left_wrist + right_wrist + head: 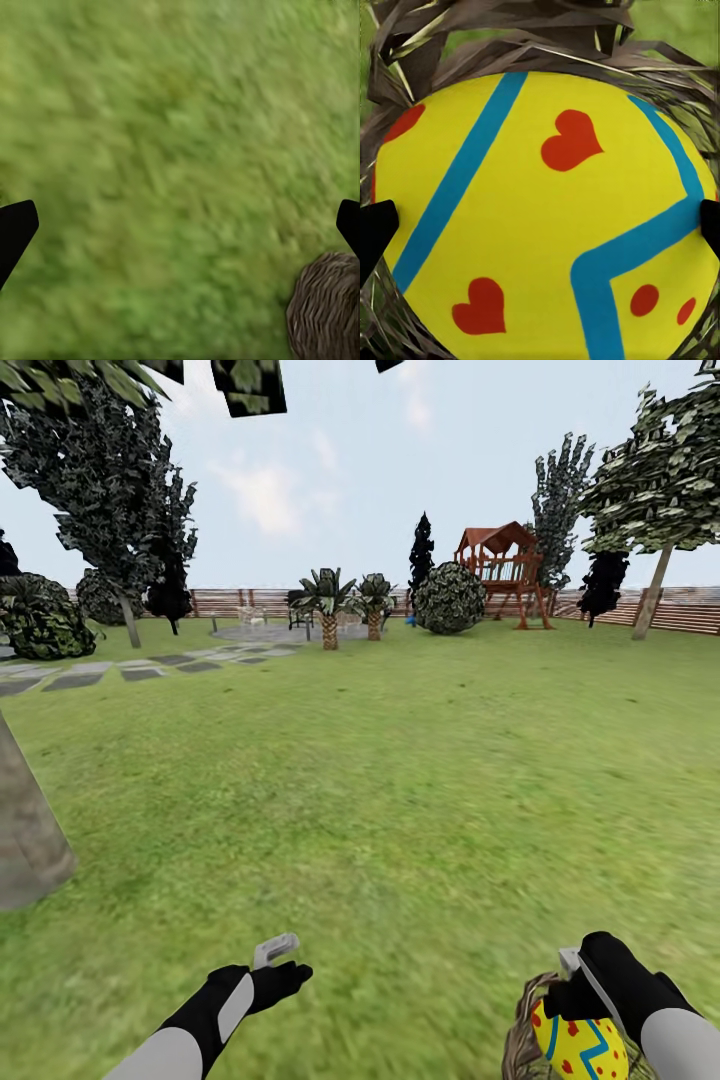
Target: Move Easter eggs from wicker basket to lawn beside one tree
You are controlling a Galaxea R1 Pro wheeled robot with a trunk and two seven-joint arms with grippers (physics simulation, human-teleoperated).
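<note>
Right wrist view put our right gripper (pixel 540 225) straight over an Easter egg (pixel 540 210), its two dark fingertips (pixel 375 229) standing at either flank of the yellow shell with the jaws spread wide; whether the pads already touched the shell we could not tell. The egg sat in the wicker basket (pixel 510 37), whose frayed rim ringed it, and we could not see whether other eggs lay beneath it. In the head view that same basket (pixel 525 1030) stood on the lawn (pixel 400 790) at our right, the egg (pixel 580 1045) showing just under the right gripper (pixel 580 985). Our left gripper (pixel 275 952) hung over bare grass well to the side, and the left wrist view showed its tips (pixel 16 225) far apart, holding nothing, with the basket's wall (pixel 326 307) at the edge. We judged the step to be the grasp: close squarely across the widest part of the egg, then lift straight up so the loose rim would not snag. A thick grey-brown tree trunk (pixel 30 830) rose close at our left, a fair spot for setting the eggs down.
</note>
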